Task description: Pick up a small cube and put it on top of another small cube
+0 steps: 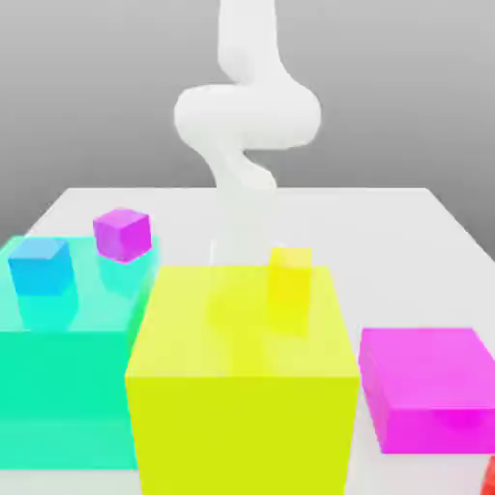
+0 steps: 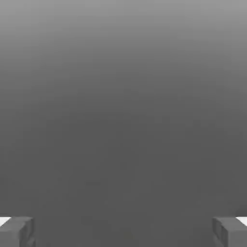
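Exterior view
- Arm [image 1: 247,116]: white, rose behind the big blocks, its lower part descending behind the huge yellow block [image 1: 242,377].
- Small yellow cube [image 1: 289,276]: the stacking target; sat on the huge yellow block's top, near its far edge, close to where the arm came down.
- Small red cube [image 1: 490,476]: a sliver of red at the frame's lower corner on the exterior view's right, well apart from the arm and from the small yellow cube, past the magenta block [image 1: 430,387].
- Other items: teal block [image 1: 68,377] carrying a small blue cube [image 1: 41,266]; small magenta-purple cube [image 1: 122,233] near it; pale table [image 1: 387,232] beneath all.

Hand view
- Hand [image 2: 123,230]: two grey fingertips [image 2: 17,230] stood at opposite edges of the picture, spread wide, with nothing between them.
- Ahead of the hand: plain grey ground, no cube between the fingertips.

Assessment
- Step in hand: judged the opening stage; nothing held, the red cube untouched.
- Next move: would call for carrying the spread hand over to the red cube, well away from its present place, clearing the tall blocks, then lowering squarely around it before closing.
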### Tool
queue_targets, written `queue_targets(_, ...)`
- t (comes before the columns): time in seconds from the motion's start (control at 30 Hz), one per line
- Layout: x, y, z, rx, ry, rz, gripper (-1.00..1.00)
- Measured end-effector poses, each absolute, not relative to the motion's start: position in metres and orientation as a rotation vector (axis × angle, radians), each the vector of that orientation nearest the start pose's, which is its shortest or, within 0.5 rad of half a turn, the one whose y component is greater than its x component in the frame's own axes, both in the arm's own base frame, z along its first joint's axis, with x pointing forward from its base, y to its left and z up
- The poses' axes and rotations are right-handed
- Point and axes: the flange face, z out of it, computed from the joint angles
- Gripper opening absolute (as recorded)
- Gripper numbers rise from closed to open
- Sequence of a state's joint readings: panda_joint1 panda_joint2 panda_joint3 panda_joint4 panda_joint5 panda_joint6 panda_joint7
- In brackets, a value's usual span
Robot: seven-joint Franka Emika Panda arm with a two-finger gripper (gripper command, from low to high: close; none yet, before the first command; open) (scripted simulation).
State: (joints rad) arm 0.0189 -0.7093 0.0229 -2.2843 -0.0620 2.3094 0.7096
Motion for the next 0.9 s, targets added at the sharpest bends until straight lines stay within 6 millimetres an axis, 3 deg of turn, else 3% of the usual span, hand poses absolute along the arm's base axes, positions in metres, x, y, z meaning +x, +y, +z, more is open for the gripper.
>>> queue_targets(0.23, 0.457, 0.071, 0.602, -3.062, 0.259, -0.909, 0.0)
queue_targets(0.47, 0.511, 0.123, 0.502, -3.246, -0.508, -0.655, 0.0)
queue_targets(0.67, 0.533, 0.173, 0.411, -3.134, -1.209, -0.396, 0.0)
queue_targets(0.9, 0.537, 0.224, 0.307, -2.735, -1.889, -0.137, 0.0)
